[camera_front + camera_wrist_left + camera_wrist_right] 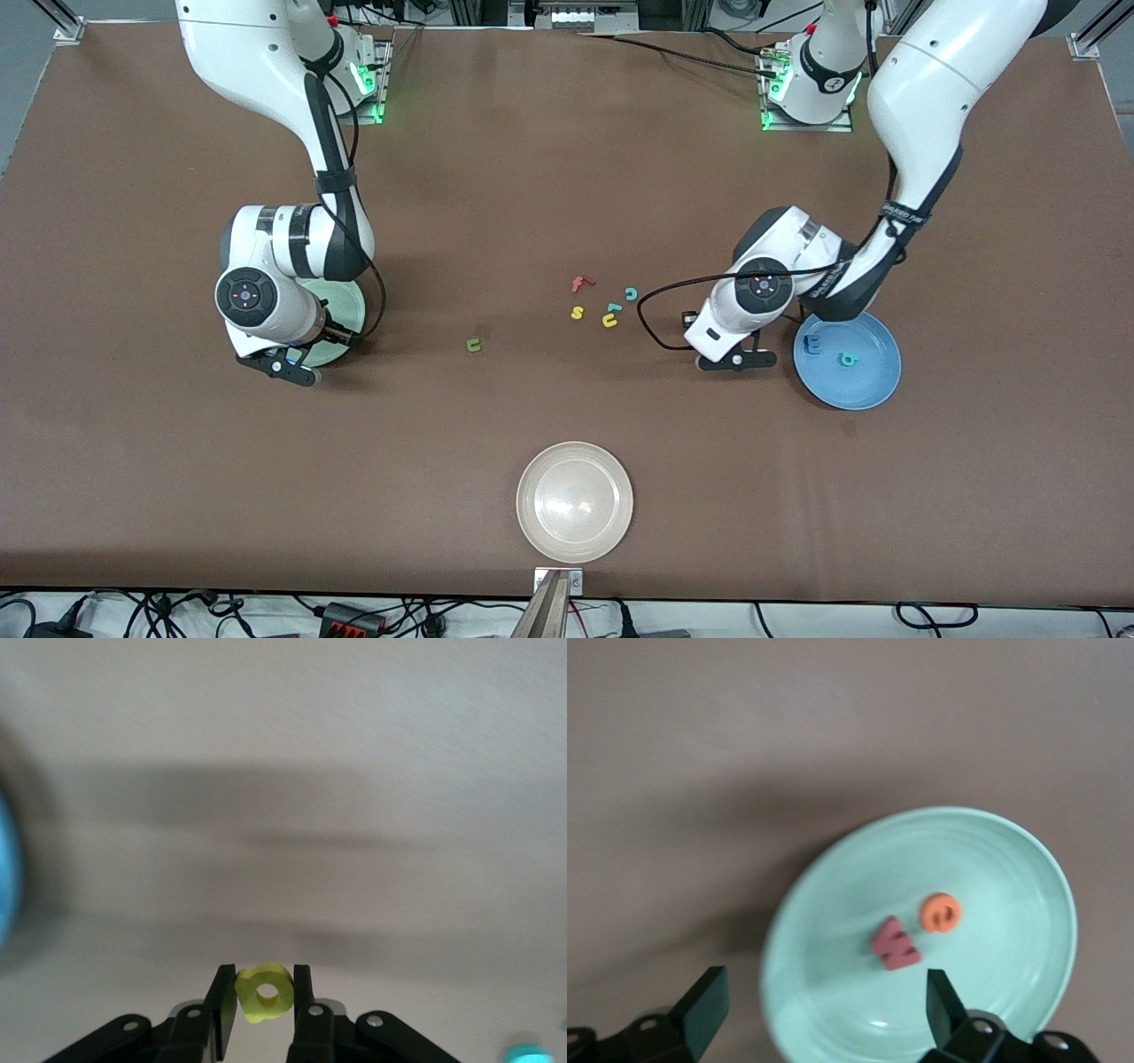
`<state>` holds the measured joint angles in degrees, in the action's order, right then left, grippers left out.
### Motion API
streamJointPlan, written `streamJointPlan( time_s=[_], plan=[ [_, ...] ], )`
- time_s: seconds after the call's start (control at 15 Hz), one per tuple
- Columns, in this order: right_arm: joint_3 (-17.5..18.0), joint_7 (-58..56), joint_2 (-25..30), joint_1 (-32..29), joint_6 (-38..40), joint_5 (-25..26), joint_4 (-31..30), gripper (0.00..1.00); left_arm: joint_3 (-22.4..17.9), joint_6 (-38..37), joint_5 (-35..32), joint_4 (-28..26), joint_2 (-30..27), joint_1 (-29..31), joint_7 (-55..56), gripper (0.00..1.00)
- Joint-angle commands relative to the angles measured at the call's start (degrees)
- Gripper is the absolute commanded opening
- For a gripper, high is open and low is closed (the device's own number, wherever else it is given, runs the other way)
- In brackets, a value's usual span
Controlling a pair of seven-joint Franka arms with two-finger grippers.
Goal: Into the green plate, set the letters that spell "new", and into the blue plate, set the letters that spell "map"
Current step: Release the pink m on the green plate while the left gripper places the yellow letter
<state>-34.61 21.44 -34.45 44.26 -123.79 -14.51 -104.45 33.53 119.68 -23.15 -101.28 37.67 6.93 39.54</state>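
My left gripper (737, 359) (264, 992) is shut on the yellow a (266, 992), over the table just off the rim of the blue plate (864, 385). The blue m (811, 344) and teal p (849, 358) lie in that plate. Over the green plate (350, 306) (1001, 983) my right gripper (288, 363) (824, 1001) stands open with nothing between its fingers. In the green plate lie the pinkish-red w (896, 943) and the orange e (940, 912); the right arm hides both in the front view. The olive-green n (474, 345) lies on the table between the plates.
Loose letters sit mid-table: a red f (582, 283), teal c (631, 294), yellow s (577, 312), yellow u (609, 321) and one more small teal letter (613, 307). A beige-white plate (575, 501) stands near the front edge.
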Motion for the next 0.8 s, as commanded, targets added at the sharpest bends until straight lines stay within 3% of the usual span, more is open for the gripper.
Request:
streamJointPlan(
  time_s=[0.0,0.33,0.47,0.6,0.67,0.73],
  plan=[
    [0.5,-1.1,-0.5,1.6,0.8,-2.5,3.5,1.0,-0.2,-2.6,-1.9,0.3,-1.7,5.2,-9.5,0.06],
    [4.5,-5.1,-2.6,1.4,0.7,-3.2,9.8,1.0,-0.4,-2.2,-2.1,-0.1,-1.5,15.0,-27.3,0.07],
    [5.9,-5.4,-3.6,1.5,0.7,-3.2,10.8,0.87,-0.4,-1.7,-2.1,-0.6,-1.4,17.8,-29.9,0.09],
    [6.8,-5.8,-5.0,1.5,0.7,-3.2,12.9,0.81,-0.4,-1.7,-2.1,-1.2,-1.0,19.3,-31.0,0.19],
    [7.7,-6.7,-5.7,1.5,0.7,-3.2,13.9,0.79,-0.4,-1.7,-2.0,-1.5,-1.0,19.5,-31.0,0.53],
    [8.8,-7.5,-6.2,1.2,0.7,-3.2,14.6,0.78,-0.4,-1.8,-2.0,-1.6,-0.9,20.0,-31.1,1.0]
  ],
)
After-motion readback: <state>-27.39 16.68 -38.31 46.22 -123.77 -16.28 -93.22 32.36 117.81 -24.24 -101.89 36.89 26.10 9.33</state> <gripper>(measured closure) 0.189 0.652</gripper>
